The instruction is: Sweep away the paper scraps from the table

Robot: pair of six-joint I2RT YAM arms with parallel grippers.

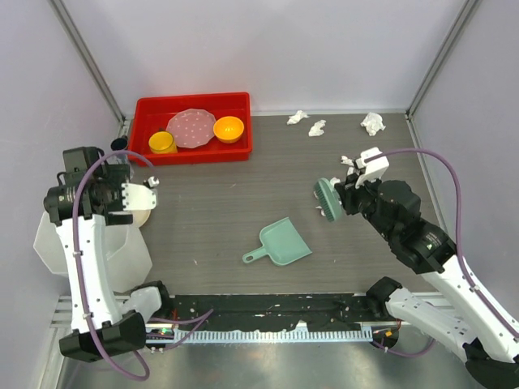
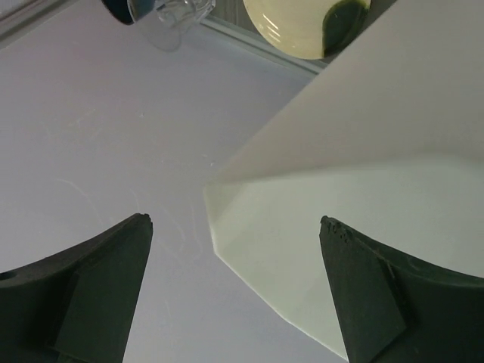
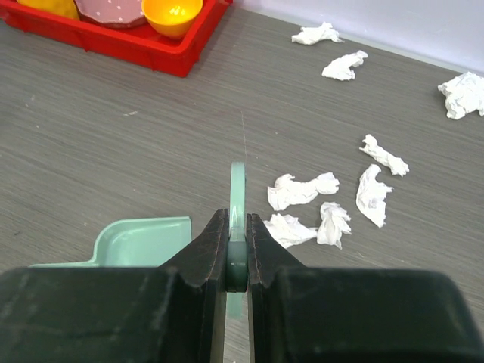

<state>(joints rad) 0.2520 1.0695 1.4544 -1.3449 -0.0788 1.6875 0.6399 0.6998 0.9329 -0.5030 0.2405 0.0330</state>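
Note:
Several crumpled white paper scraps lie on the dark wood-grain table [image 1: 211, 211] at the back right: three near the far edge [image 1: 298, 117], [image 1: 317, 127], [image 1: 372, 122]. The right wrist view shows a cluster [image 3: 302, 189], [image 3: 374, 195], [image 3: 333, 221] just ahead and right of my right gripper [image 3: 238, 227]. It is shut on the handle of a green brush [image 3: 238, 189]; from above the brush head [image 1: 327, 197] hangs left of that gripper [image 1: 345, 197]. My left gripper [image 2: 236, 221] is open and empty over the white bin [image 2: 363, 197].
A green dustpan [image 1: 278, 243] lies on the table mid-front, left of the brush, also in the right wrist view [image 3: 140, 240]. A red tray [image 1: 235, 150] with a pink plate, orange bowl and yellow cup stands at the back left. The white bin [image 1: 81, 243] stands at the left edge.

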